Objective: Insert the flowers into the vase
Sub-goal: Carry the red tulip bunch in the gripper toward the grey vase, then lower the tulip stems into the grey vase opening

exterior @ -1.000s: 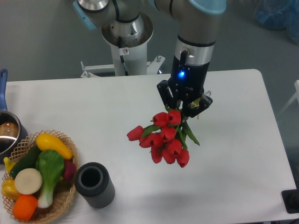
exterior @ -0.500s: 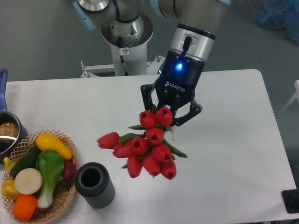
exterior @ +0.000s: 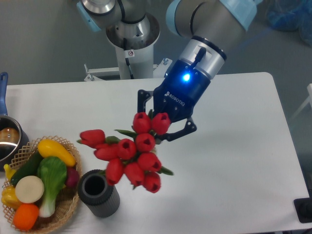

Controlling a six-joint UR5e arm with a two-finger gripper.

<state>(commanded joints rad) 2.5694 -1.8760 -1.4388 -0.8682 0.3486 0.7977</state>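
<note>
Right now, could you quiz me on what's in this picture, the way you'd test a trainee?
1. True or false: the flowers already stand inside the vase.
2. What is the hand holding?
3. Which sits nearest the vase: A) the wicker basket, B) the steel pot, C) the table's right edge?

Key: 1 false, the bunch hangs in the air beside and above the vase's rim. 2 the flowers, gripped at the stem end. 3 A.
</note>
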